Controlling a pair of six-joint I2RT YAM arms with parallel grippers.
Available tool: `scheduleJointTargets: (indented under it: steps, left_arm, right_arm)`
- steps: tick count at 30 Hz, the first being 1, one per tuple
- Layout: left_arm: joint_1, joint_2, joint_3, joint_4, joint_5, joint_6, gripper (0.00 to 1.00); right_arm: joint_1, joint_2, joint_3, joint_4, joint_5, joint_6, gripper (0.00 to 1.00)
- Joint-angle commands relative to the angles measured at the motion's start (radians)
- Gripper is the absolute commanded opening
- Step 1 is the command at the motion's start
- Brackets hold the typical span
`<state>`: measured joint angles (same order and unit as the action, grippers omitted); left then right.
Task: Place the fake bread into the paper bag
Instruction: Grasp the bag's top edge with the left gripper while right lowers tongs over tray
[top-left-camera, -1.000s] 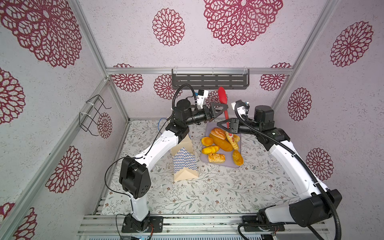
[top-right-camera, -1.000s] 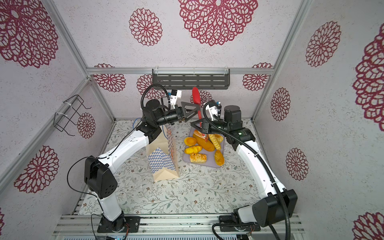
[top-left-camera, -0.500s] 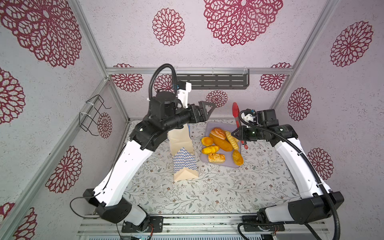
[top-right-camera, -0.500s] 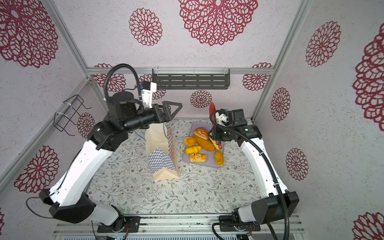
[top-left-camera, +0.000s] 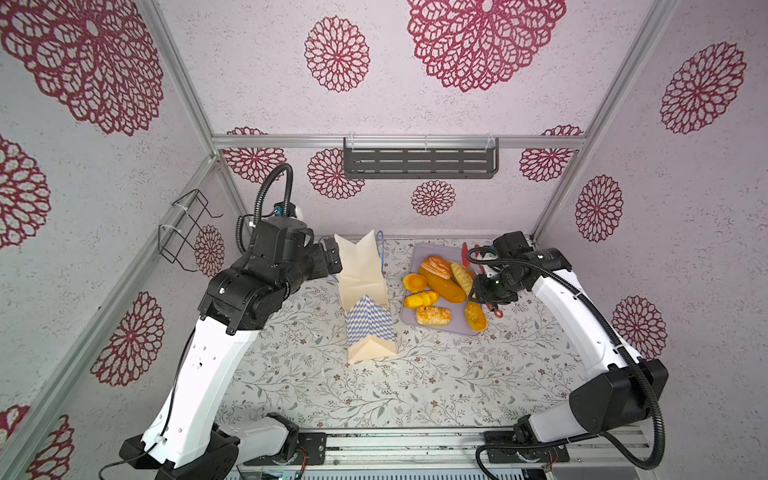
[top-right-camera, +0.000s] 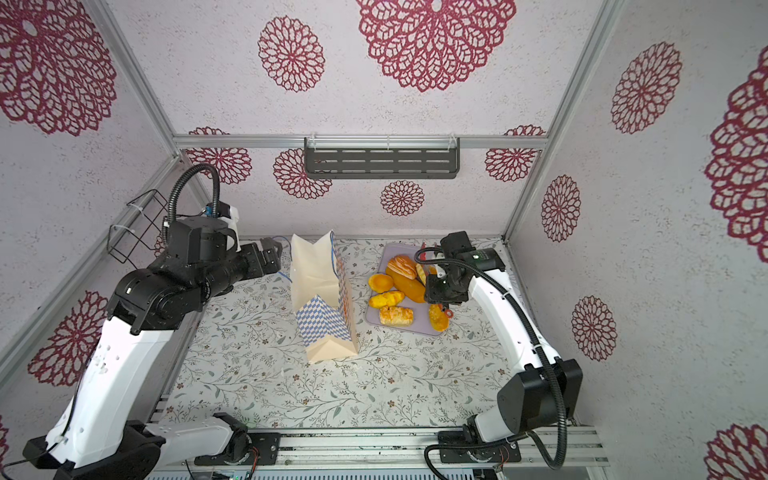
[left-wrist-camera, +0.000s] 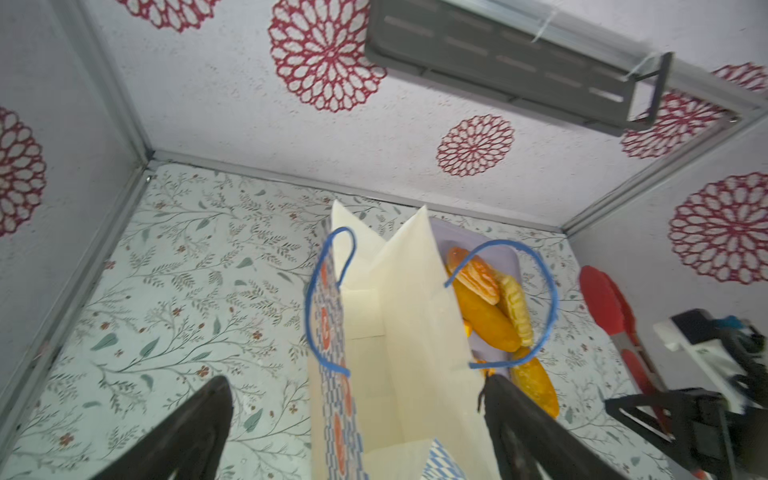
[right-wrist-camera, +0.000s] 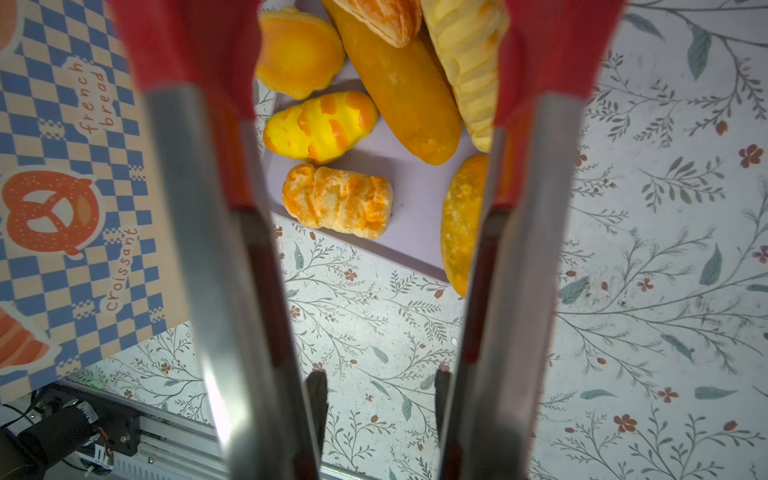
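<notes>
The paper bag (top-left-camera: 360, 278) is matt cream paper with a flat chequered print and thin blue cord handles (left-wrist-camera: 308, 316). At its three o'clock, the fake bread (top-left-camera: 443, 286) looks like glossy, smooth plastic on a matt lilac tray (right-wrist-camera: 415, 191). The tongs (right-wrist-camera: 187, 166) have brushed metal arms and matt red rubbery tips. The floral table cover (top-left-camera: 332, 386) looks matt.

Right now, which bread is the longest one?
The plain brown loaf lying slantwise on the lilac tray; all the rest around it are shorter and stubbier.
</notes>
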<state>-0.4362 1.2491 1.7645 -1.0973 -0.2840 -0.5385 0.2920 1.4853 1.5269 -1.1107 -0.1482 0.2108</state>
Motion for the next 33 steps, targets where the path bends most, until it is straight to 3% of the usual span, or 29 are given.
scheduleJointTargets:
  steps: [1,12,23,33]
  left_arm:
    - [0.052,-0.045,-0.058,0.002,0.04,0.016,0.97]
    - [0.174,-0.136,-0.181,0.058,0.204,0.0,0.97]
    - [0.19,-0.131,-0.321,0.124,0.298,-0.041,0.97]
    - [0.189,-0.069,-0.362,0.211,0.324,-0.046,0.99]
  right_arm:
    - [0.028,0.005,0.006,-0.015,0.053,0.002,0.47]
    - [0.034,0.068,-0.024,-0.025,0.12,-0.014,0.51]
    - [0.035,0.157,-0.019,0.011,0.141,-0.031,0.53]
    - [0.031,0.201,-0.002,0.029,0.176,-0.042,0.55]
